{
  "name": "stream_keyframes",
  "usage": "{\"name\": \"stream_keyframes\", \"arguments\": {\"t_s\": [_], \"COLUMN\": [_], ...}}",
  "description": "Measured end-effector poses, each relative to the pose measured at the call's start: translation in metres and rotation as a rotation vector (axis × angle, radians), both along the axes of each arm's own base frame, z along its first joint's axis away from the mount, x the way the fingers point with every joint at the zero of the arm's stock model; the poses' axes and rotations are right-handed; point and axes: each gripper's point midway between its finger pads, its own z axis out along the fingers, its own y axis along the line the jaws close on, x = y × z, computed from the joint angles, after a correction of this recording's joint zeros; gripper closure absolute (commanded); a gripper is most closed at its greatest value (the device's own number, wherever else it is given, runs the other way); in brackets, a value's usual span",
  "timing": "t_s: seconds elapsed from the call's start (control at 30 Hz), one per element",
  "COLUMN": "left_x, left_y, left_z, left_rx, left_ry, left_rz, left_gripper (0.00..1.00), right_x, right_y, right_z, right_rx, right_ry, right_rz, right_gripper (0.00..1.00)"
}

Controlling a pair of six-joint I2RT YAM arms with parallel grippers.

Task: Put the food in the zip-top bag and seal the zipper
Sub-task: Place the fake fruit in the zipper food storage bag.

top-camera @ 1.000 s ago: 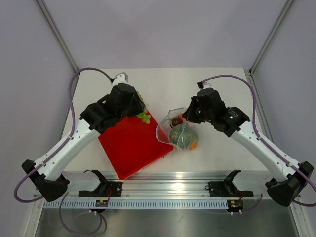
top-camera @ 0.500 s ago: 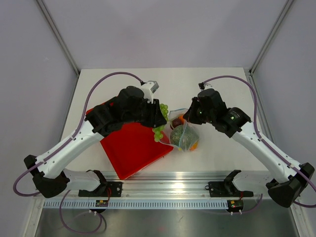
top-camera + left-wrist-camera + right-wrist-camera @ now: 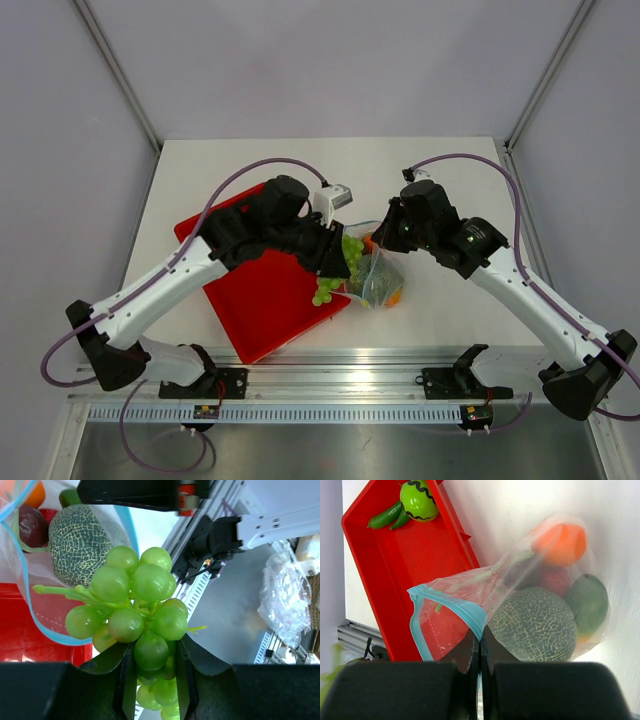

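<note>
Grape bunch (image 3: 137,595) in left hand (image 3: 152,675)

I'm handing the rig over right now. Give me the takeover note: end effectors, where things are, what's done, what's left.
Left end effector: shut on the grape bunch, held by the bag's mouth, not inside yet.
Right end effector: shut on the zipper edge, holding the zip-top bag open.
Done: melon, orange, mango and a red fruit are in the bag.
Left: drop in the grape bunch; bag the green striped fruit and cucumber lying on the red tray; seal the zipper.
</note>
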Motion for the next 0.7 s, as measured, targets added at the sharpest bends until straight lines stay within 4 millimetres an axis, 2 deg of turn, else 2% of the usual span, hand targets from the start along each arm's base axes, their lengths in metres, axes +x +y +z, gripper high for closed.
{"name": "stream_keyframes", "arguments": {"t_s": [0.17,0.3,0.4,0.6,0.63,0.7], "left_x": [0.018,0.035,0.049,0.067,0.069,0.073], "left_y": [-0.018,-0.024,-0.028,-0.039,-0.04,-0.044], "left_z": [-0.045,-0.07,-0.074,-0.066,-0.066,-0.067], "left_rx": [0.103,0.158,0.161,0.116,0.112,0.105], "left_ry": [0.083,0.131,0.137,0.109,0.107,0.102], "left_rz": [0.007,0.03,0.052,0.076,0.082,0.092], "left_gripper": [0.99,1.0,1.0,0.99,0.95,0.66], "right_x": [-0.001,-0.003,-0.007,-0.015,-0.016,-0.017], "right_y": [0.001,0.002,0.003,0.005,0.007,0.01], "right_z": [0.0,0.003,0.008,0.021,0.023,0.025], "right_rx": [0.005,0.017,0.036,0.091,0.104,0.125], "right_ry": [0.003,0.004,-0.003,-0.014,-0.014,-0.014], "right_rz": [0.001,0.013,0.025,0.044,0.049,0.056], "right_gripper": [1.0,1.0,1.0,1.0,1.0,1.0]}}
